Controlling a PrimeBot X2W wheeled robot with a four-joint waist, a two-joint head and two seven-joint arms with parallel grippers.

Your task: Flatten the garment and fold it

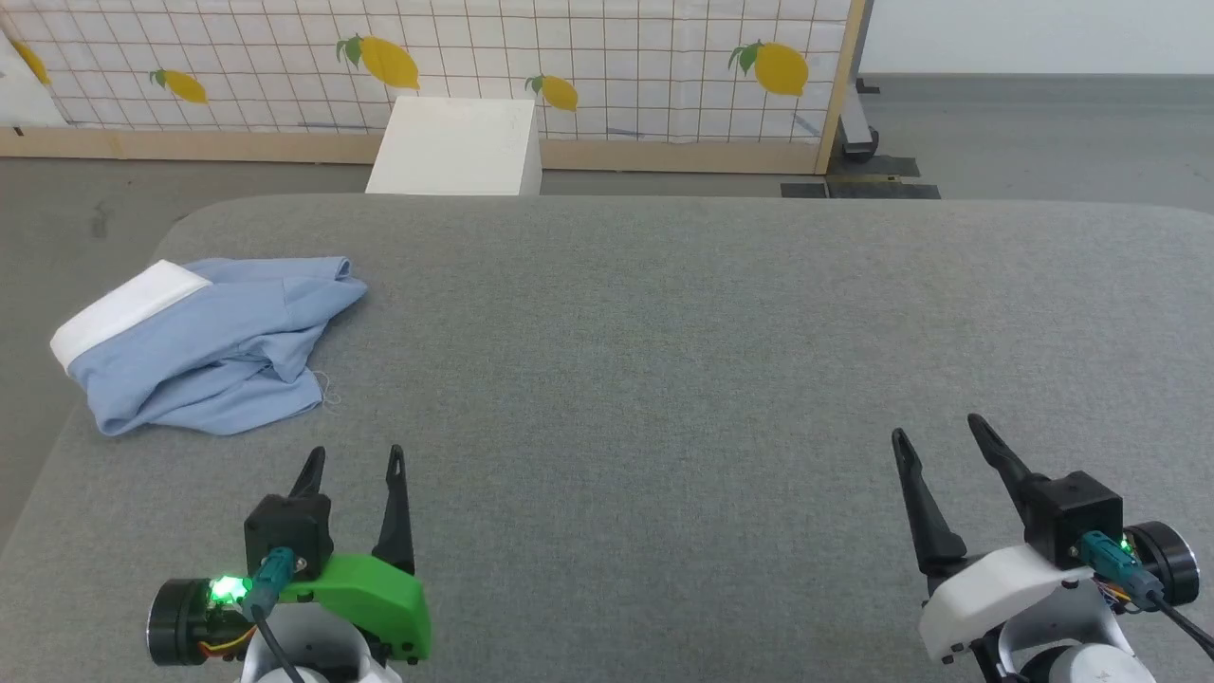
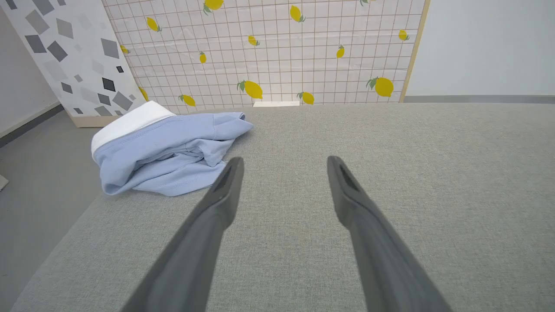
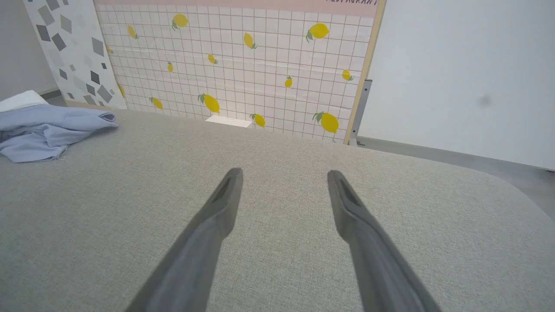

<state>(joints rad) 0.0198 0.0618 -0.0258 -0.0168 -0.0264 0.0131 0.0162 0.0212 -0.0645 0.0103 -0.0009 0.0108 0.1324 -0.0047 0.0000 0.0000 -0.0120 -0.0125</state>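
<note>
The garment (image 1: pixel 204 346), a light blue shirt with a white band, lies crumpled in a heap at the left edge of the grey padded table (image 1: pixel 664 360). In the left wrist view the garment (image 2: pixel 169 149) sits just ahead and left of my fingers; in the right wrist view the garment (image 3: pixel 43 130) is far to the left. My left gripper (image 1: pixel 356 455) hovers open near the front edge, just below and right of the garment, holding nothing. At the lower right, far from the cloth, my right gripper (image 1: pixel 934 427) stands open and empty.
A white box (image 1: pixel 455 147) stands on the floor behind the table. A lemon-patterned grid panel (image 1: pixel 427 66) in a wooden frame closes off the back. Grey floor (image 1: pixel 57 209) drops away past the table's left edge, close to the garment.
</note>
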